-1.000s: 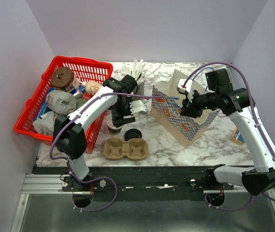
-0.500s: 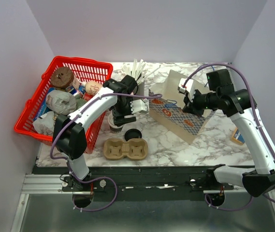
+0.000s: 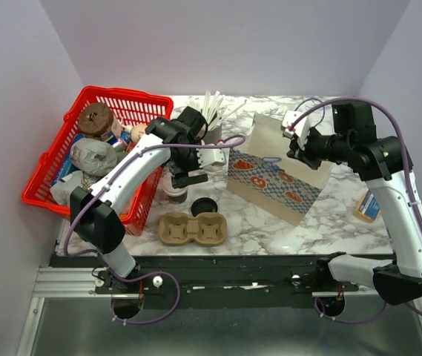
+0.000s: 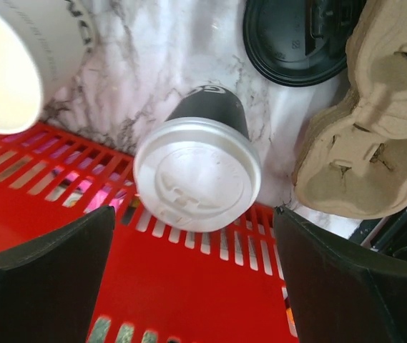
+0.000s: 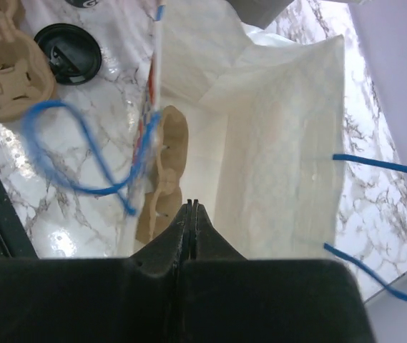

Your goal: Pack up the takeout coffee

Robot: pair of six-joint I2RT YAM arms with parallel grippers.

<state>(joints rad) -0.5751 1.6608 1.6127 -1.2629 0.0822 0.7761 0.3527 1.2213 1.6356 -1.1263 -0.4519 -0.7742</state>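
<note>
Marble table, left fingers spread over takeout coffee, right fingers closed above bag

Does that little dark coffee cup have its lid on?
On: the left wrist view shows a white lid covering the whole top of the takeout coffee.

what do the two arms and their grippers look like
The left arm and right arm have white shells between black joints, each trailed by a thin purple cable. The left gripper and right gripper have matte black, wedge-shaped fingers; no markings show.
</note>
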